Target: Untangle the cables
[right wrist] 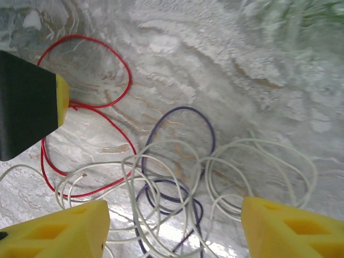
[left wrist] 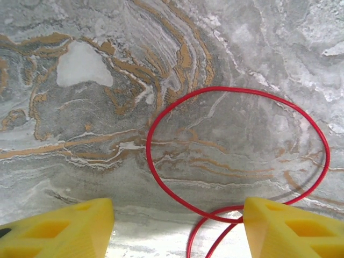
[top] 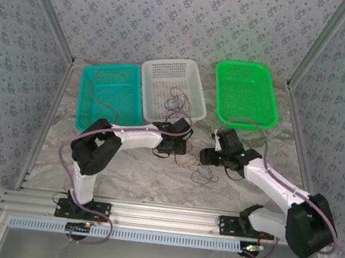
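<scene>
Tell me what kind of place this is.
Likely a lab test booth for robots, not a home: two arms bolted to an aluminium rail, patterned screens walling in a marble-look table, and three plastic baskets lined up behind loose wires.

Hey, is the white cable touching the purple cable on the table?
Touching. The right wrist view shows loops of the white cable crossing directly over the purple cable at several spots, tangled together with no gap between them.
</scene>
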Robot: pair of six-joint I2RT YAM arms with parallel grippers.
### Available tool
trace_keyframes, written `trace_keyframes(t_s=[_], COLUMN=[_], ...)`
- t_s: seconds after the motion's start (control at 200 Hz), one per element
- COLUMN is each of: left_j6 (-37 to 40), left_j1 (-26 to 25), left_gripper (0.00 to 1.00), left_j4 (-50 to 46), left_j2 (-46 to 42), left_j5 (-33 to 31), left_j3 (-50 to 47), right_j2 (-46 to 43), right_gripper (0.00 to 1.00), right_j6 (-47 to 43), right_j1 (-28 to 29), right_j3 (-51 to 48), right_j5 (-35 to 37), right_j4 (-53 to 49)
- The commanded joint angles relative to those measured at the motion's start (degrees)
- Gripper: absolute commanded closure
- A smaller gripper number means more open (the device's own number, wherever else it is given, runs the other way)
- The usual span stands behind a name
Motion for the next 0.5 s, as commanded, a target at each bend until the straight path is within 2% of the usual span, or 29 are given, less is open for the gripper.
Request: trace_keyframes(t_s=[0.0, 0.135, 0.295, 0.495], left_j6=[0.39, 0.57, 0.14, -1.10], left_j1=[0.16, -0.28, -1.80, -3.13], left_gripper=[0.35, 0.40, 0.37, 0.33], left_j4=[-1.06, -1.64, -2.75, -1.52], left_j2=[2.95, 3.30, 2.29, -1.09], left_j5=[-1.04, -1.81, -3.75, -5.21], left_j3=[1.31, 2.43, 2.76, 0.87], right_j2=[-3.42, -4.07, -1.07, 0.72], right_gripper=[0.30, 0.30, 0.32, 0.33], right_j6=[-0.17, -0.94, -0.62, -2.06], right_j1=[-1.69, -2.23, -1.34, 1.10], right_j3=[-1.70, -3.42, -2.50, -1.02], right_j5=[0.49, -3.77, -5.52, -4.00], right_j4=[-2.40, -1.41, -1.00, 0.01])
